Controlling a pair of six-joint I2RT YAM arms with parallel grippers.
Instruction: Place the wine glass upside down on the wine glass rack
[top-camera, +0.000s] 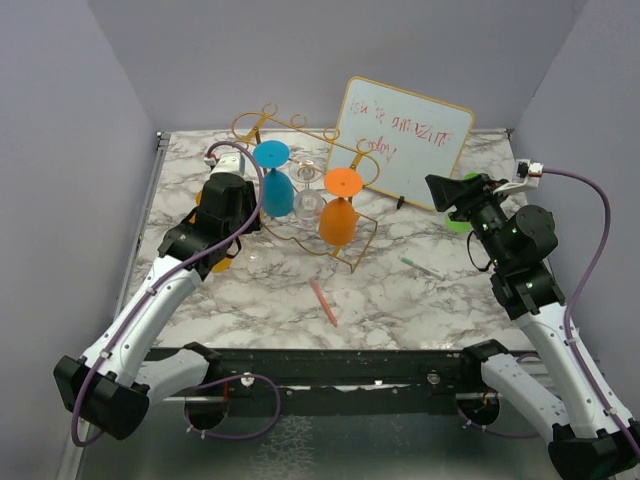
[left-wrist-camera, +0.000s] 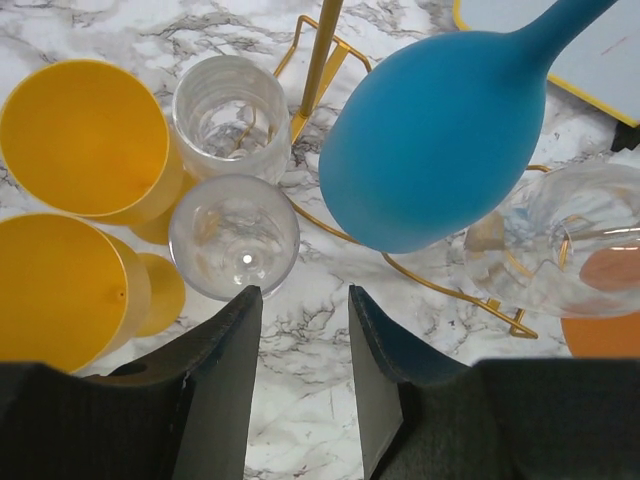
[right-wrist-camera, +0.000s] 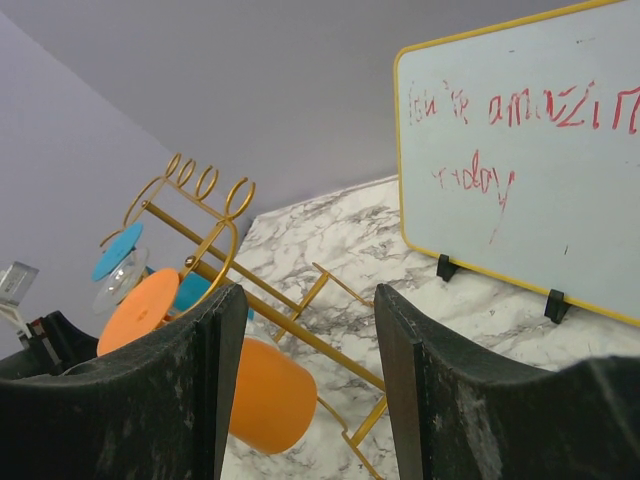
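The wine glass rack (left-wrist-camera: 322, 60) stood toward the back of the marble desk (top-camera: 400, 310), just in front and to the left of a framed whiteboard (top-camera: 405, 140) with red writing. Three glasses already hung upside down on it: a blue wine glass (top-camera: 272, 190) on the left, a clear glass (top-camera: 307, 198) in the middle and an orange wine glass (top-camera: 340, 222) on the right. The left arm reached over the desk beside the rack's left end. In its wrist view the left fingers (left-wrist-camera: 220, 370) were spread apart with only bare marble between them. Just ahead of their tips an upright clear wine glass (left-wrist-camera: 233, 235) stood on the desk, untouched. A second clear glass (left-wrist-camera: 230, 118) stood right behind it, and two yellow cups (left-wrist-camera: 80, 135) sat close on the left. The blue bowl hung large just to the right of these. The right arm was held up on the right side of the desk, near the whiteboard's lower right corner. Its right fingers (right-wrist-camera: 200, 380) were also spread and held nothing, facing across toward the rack and the orange glass. A pink pen (top-camera: 323, 300) and a green pen (top-camera: 420, 266) lay on the desk in front of the rack, well apart from each other.
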